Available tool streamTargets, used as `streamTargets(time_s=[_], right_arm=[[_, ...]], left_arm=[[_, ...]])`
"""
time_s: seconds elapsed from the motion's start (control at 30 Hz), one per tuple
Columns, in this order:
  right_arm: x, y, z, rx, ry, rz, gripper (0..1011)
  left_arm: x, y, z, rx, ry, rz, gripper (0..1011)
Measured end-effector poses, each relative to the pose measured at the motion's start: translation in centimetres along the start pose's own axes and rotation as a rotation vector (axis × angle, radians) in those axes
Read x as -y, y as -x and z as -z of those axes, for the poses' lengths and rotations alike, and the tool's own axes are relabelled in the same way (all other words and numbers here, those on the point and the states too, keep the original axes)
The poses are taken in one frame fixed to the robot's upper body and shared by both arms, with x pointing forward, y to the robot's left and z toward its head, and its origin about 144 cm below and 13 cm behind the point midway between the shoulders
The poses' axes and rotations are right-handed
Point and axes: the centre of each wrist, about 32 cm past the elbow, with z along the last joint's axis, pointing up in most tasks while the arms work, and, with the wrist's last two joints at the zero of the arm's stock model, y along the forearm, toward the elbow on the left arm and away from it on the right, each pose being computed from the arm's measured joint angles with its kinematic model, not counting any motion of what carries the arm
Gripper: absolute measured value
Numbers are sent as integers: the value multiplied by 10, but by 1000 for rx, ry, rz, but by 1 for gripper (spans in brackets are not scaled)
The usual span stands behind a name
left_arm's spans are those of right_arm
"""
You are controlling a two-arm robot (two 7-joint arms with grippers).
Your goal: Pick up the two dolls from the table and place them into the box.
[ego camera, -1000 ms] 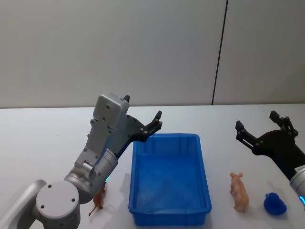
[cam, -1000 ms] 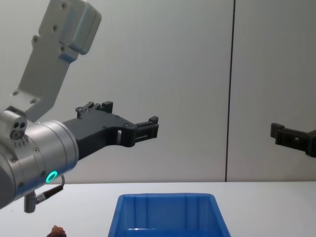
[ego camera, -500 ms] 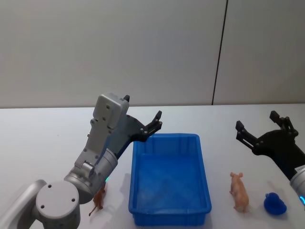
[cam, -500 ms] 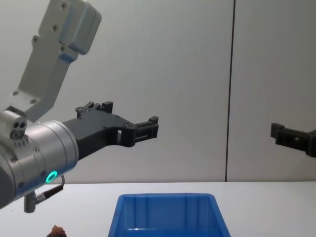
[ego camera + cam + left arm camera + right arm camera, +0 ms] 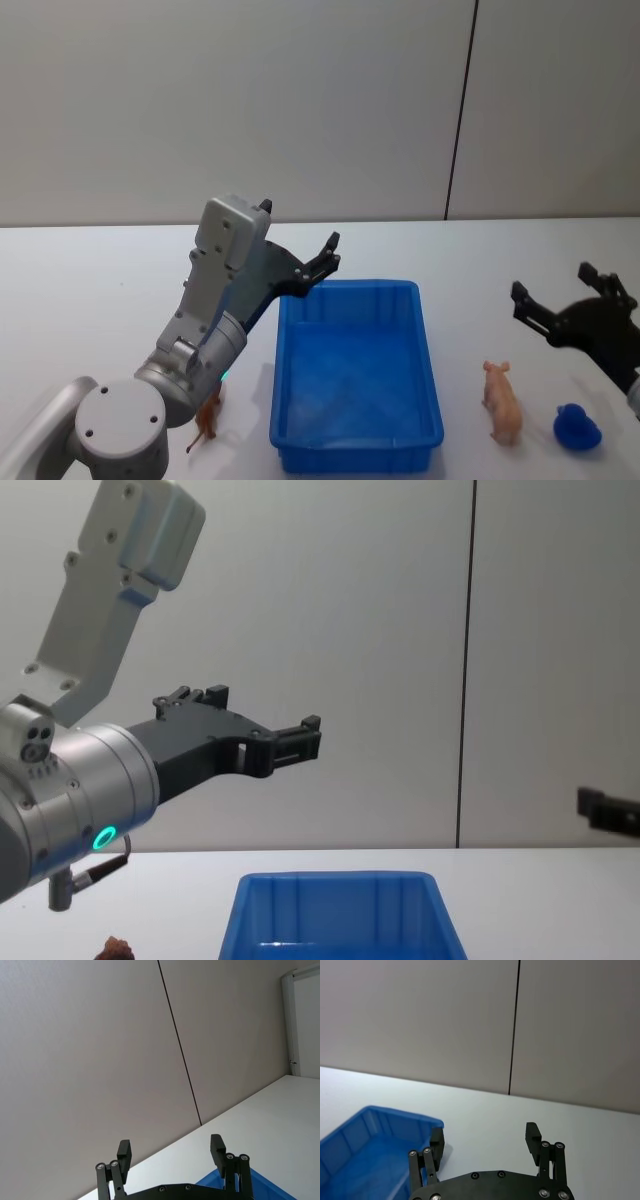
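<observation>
Box interior: open above (left gripper high by far-left corner).
Blue doll, table's near-right: pink pig between it and box.
Brown doll: left arm overlaps.

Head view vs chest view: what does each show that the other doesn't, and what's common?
Head, not chest: the blue toy and pink pig on the table right of the bin, plus the bin's whole floor. Chest, not head: a side-on look, left tool well above the bin's rim. Both: bin, left tool, right tool, and the brown toy left of the bin, partly hidden.
</observation>
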Motion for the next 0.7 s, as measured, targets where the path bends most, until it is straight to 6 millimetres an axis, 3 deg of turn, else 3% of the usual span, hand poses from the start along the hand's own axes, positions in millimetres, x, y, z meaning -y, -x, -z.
streamTargets(time_s=[0.7], right_arm=[[23,-33,27,19,234,-30,1001]], left_arm=[[0,0,0,0,0,0,1001]])
